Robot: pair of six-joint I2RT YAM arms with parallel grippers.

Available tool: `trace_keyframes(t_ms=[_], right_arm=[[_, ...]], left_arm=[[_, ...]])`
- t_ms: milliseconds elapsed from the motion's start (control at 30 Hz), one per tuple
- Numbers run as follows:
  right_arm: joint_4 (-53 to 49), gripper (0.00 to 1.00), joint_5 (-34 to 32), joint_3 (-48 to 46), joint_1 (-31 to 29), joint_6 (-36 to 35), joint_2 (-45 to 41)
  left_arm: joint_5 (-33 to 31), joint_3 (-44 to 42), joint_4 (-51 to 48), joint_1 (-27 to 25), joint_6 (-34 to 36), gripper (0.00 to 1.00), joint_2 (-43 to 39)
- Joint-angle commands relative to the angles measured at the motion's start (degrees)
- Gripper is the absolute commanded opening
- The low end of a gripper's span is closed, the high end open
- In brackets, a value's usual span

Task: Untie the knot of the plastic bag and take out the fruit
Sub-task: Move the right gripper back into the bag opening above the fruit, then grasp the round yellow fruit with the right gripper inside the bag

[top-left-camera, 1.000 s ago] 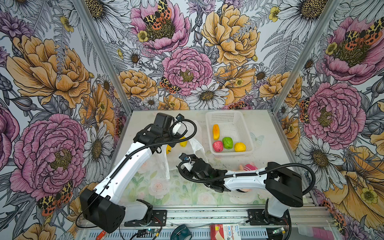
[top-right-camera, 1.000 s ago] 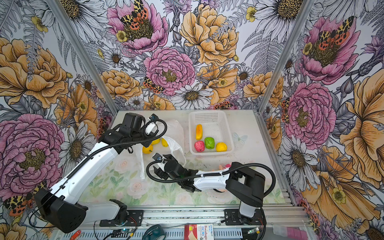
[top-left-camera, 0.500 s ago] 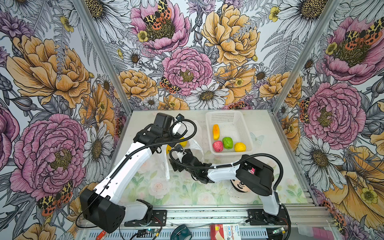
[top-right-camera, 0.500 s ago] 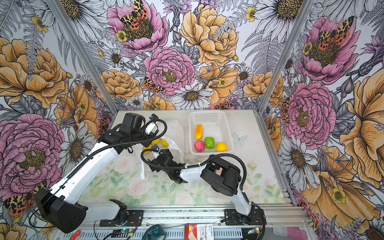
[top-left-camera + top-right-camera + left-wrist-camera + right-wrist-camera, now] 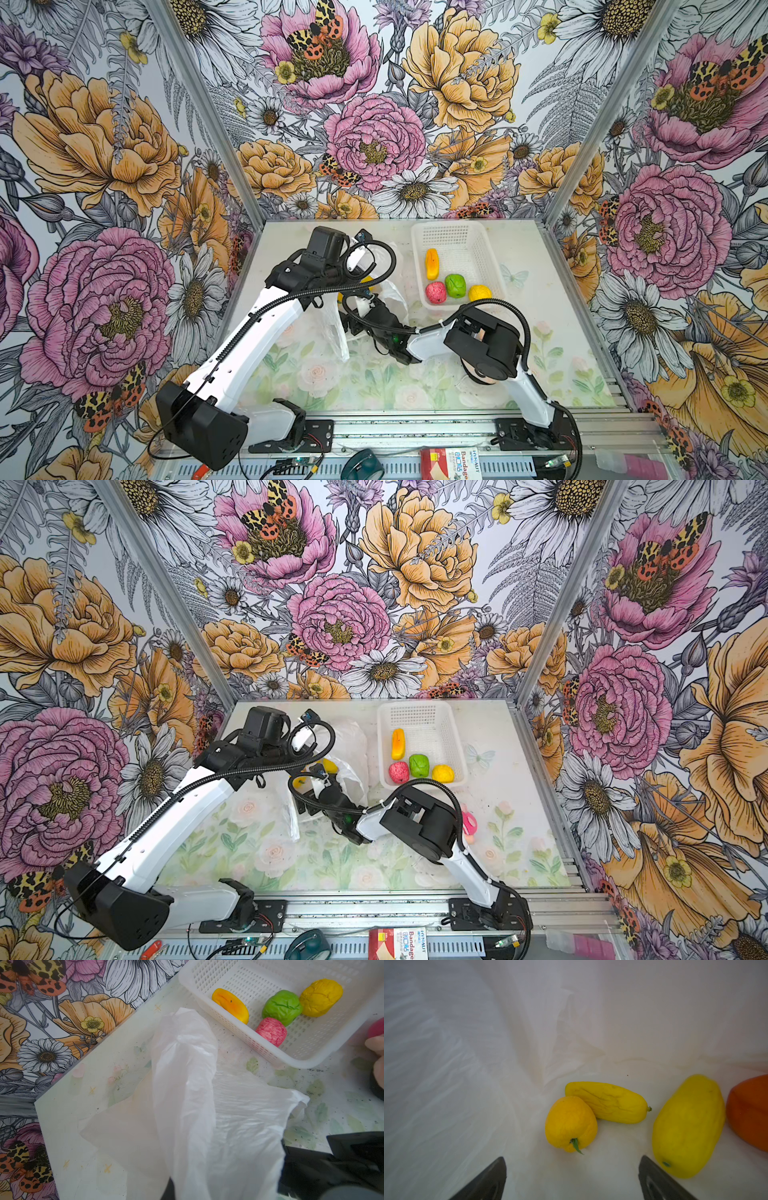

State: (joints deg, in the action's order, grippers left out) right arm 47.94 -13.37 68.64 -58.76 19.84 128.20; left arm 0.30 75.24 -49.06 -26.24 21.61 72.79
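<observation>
The plastic bag [image 5: 390, 291] lies at mid-table, its mouth lifted. My left gripper [image 5: 328, 286] is shut on the bag's film [image 5: 187, 1084], which hides its jaws in the left wrist view. The knot is out of view. My right gripper [image 5: 573, 1167] stands open inside the bag with nothing between its fingers. Just ahead of it lies a round yellow fruit [image 5: 571, 1124] with a green stem, leaning on a long yellow one [image 5: 608, 1103]. A bigger yellow fruit [image 5: 687, 1126] lies beside one finger, an orange fruit [image 5: 749, 1111] past it. In both top views the right gripper [image 5: 361, 301] reaches into the bag's mouth.
A white perforated basket [image 5: 453, 237] stands at the back right. It holds an orange-yellow [image 5: 432, 264], a green [image 5: 454, 285], a pink-red [image 5: 435, 292] and a yellow fruit [image 5: 479, 293]. A plush doll [image 5: 469, 823] lies under the right arm's elbow.
My right gripper has swung left and back from just in front of the bag into the bag's mouth, its jaws opening wider. The left arm has kept still, holding the bag.
</observation>
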Motion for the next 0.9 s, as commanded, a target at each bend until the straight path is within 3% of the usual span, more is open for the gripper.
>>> trace_keyframes(t_ms=[0,300,467,600,767,867], right_arm=[[3.31,0.99,2.28,-1.45,0.27,1.8,-0.75],[0.66,1.0,4.83,1.08,0.05,2.55,1.21],[-10.92,0.99,2.37,10.58,-0.34,2.63,5.56],[-19.71,0.99,-3.64,19.09,-0.31,2.97,10.23],[-22.93,0.99,-3.95,25.83,-0.3,1.73,14.2],[-22.85,0.91,-4.06,27.09,-0.22,1.56,14.83]], left_arm=[[3.37,-0.34,1.4,-1.56,2.24,0.0,-2.18],[3.27,-1.25,2.3,-3.91,3.87,0.0,-4.19],[3.66,-1.08,2.37,-3.95,3.67,0.0,-3.88],[4.97,-1.05,2.32,-4.06,3.77,0.0,-4.4],[5.33,-1.08,2.3,-4.03,3.93,0.0,-4.43],[4.79,-1.16,2.3,-4.08,3.88,0.0,-4.17]])
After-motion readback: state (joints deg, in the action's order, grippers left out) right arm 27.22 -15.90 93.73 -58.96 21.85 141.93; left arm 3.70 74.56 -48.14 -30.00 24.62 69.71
